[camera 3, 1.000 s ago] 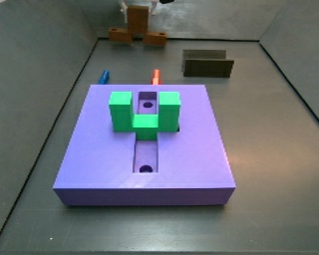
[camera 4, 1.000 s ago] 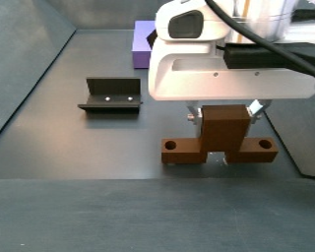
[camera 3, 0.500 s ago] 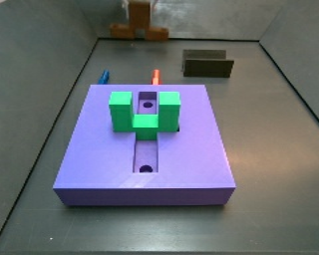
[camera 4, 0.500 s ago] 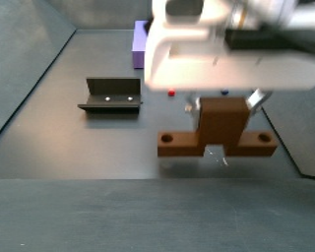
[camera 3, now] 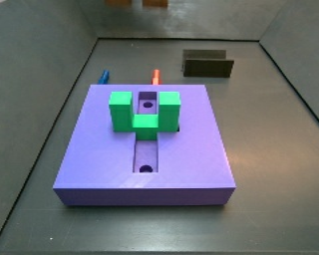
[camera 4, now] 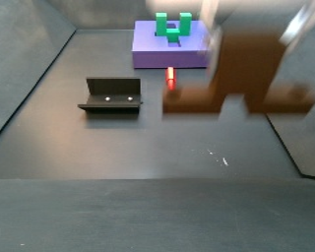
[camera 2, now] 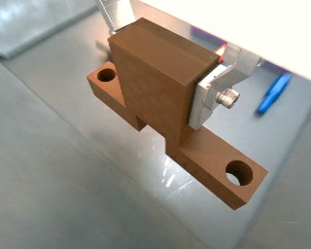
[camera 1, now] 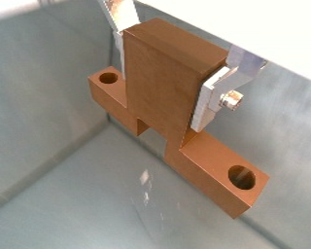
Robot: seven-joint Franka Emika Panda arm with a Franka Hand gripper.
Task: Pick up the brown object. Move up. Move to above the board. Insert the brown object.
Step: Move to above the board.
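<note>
a: grey floor, grey walls all round. start at the jaws?

b: gripper (camera 1: 171,76) is clamped on the brown object (camera 1: 165,92). silver fingers (camera 1: 225,86) press both sides of the tall bar, crosspiece hanging below with a hole at each end, same in both wrist views. no slack visible at the pads.

a: where is the piece relative to the floor?

b: off it. a side view shows it blurred (camera 4: 239,84), well above the floor, so it reads as mid-lift. in a side view only its lower edge shows at the far top (camera 3: 136,3).

a: board?

b: board (camera 3: 189,149) sits near the middle of the floor, green block (camera 3: 145,110) on top straddling the groove, holes visible in the groove. well apart from the piece. fixture (camera 4: 111,94) stands alone to one side. blue marker (camera 2: 272,93) and red marker (camera 3: 156,75) lie on the floor just off the board's far edge.

a: step in hand?

b: judging it as the move up. to do it well: rise straight, hold the squeeze steady, let the crosspiece stay level. get it higher than the green block before any sideways travel, so the crossing clears it.

a: risk?

b: a tilt in the grip now would carry through to insertion. cannot tell exact alignment from the blur.
</note>
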